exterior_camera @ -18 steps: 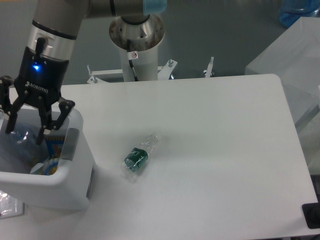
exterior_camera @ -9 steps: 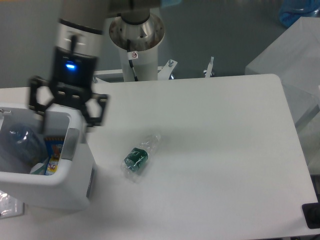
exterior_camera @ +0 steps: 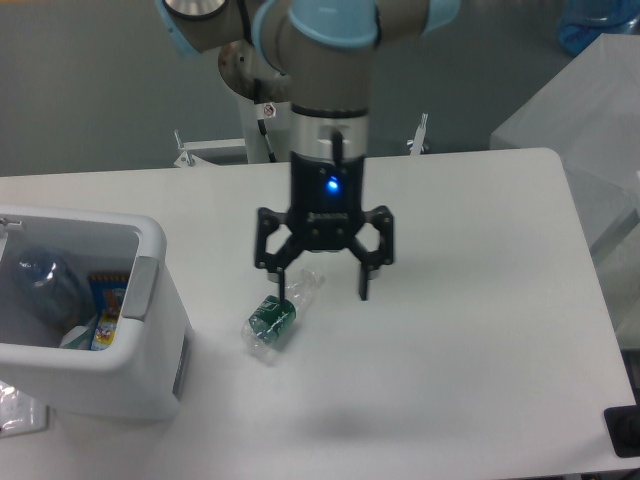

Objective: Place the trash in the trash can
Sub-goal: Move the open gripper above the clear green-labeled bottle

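We are seeing the bottle (exterior_camera: 277, 312) lying on its side on the table (exterior_camera: 470, 300), well apart from the trash can (exterior_camera: 95, 335), where the snack bag (exterior_camera: 104, 305) is already sitting. The gripper (exterior_camera: 322, 284) is high above the table, to the right of the bottle, with jaws spread wide, holding nothing. We are judging the approach step underway; next, we are lowering, centring and closing on the bottle.
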You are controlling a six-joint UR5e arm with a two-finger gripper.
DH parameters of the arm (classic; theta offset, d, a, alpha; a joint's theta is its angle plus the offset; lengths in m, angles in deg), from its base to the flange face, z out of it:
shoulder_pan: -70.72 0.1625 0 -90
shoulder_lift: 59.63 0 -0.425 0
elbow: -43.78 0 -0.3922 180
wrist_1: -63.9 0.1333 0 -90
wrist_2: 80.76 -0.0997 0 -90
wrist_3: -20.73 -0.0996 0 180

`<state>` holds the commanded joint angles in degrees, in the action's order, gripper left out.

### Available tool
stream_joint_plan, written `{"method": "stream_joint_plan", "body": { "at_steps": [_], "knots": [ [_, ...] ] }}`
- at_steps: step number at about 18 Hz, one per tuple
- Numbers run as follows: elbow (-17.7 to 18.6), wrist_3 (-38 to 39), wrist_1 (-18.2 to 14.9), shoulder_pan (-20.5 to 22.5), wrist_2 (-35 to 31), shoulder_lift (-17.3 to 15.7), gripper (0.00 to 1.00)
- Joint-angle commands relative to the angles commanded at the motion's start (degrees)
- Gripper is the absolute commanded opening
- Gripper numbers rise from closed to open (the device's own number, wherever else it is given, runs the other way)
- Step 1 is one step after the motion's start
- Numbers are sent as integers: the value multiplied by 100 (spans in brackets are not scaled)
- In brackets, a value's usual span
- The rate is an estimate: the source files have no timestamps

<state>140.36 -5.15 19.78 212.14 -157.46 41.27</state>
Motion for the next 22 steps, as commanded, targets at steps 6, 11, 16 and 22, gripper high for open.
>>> {"method": "stream_joint_plan", "body": {
  "at_steps": [6, 11, 16, 22],
  "knots": [
    [958, -2041, -35, 26, -353, -35, 100],
    [1240, -3167, -219, 17, -889, 9, 100],
    [1802, -3626, -202, 9, -1083, 263, 100],
    [1900, -3697, -193, -9, -1092, 483, 100]
  ]
}}
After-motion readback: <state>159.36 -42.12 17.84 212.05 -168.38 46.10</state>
